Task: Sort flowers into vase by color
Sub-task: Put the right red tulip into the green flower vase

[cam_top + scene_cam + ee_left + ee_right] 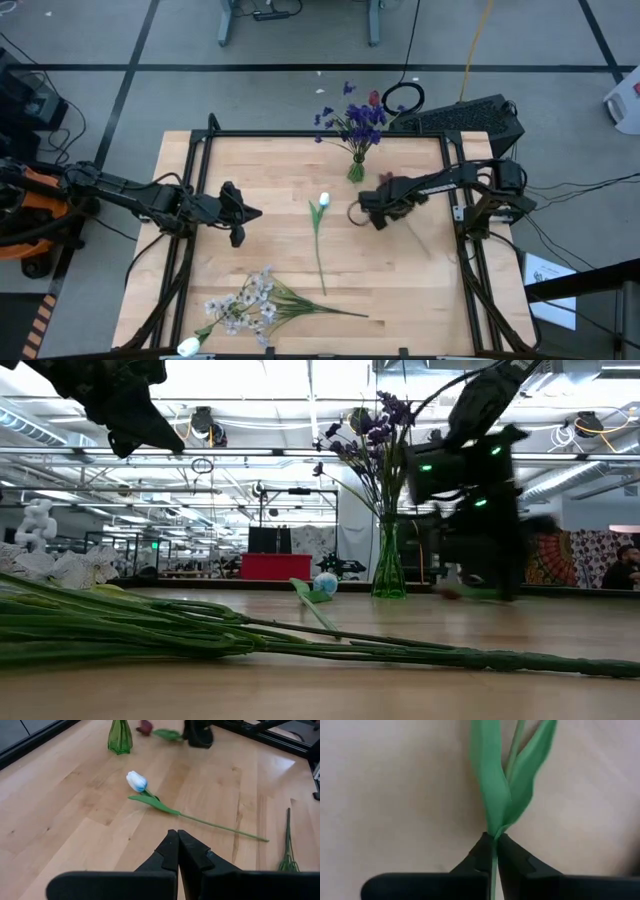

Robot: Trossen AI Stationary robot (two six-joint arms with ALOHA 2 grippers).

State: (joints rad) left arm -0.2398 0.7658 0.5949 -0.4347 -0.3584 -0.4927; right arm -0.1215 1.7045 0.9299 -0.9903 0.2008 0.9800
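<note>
The right gripper [492, 840] sits right of centre in the high view, just below the green vase [356, 170], its fingers [512, 855] pinched tight on the thin green stem [493, 867] of a flower, just under two long leaves [505, 785]. In the left wrist view that flower's dark red bud [145, 726] lies on the table [420, 290] beside the vase's foot, at the top of the frame. The vase stands at the table's upper edge in the high view and already holds the purple-blue sprays [355, 118].

The left gripper [250, 212] hovers left of centre in the high view with its fingers [167, 852] pressed together on nothing. Just right of it, a white tulip [324, 200] lies near the middle of the table, its stem running down the frame. A bunch of white and pale blossom sprays [245, 305] lies at the lower left of the table, its stems pointing right
</note>
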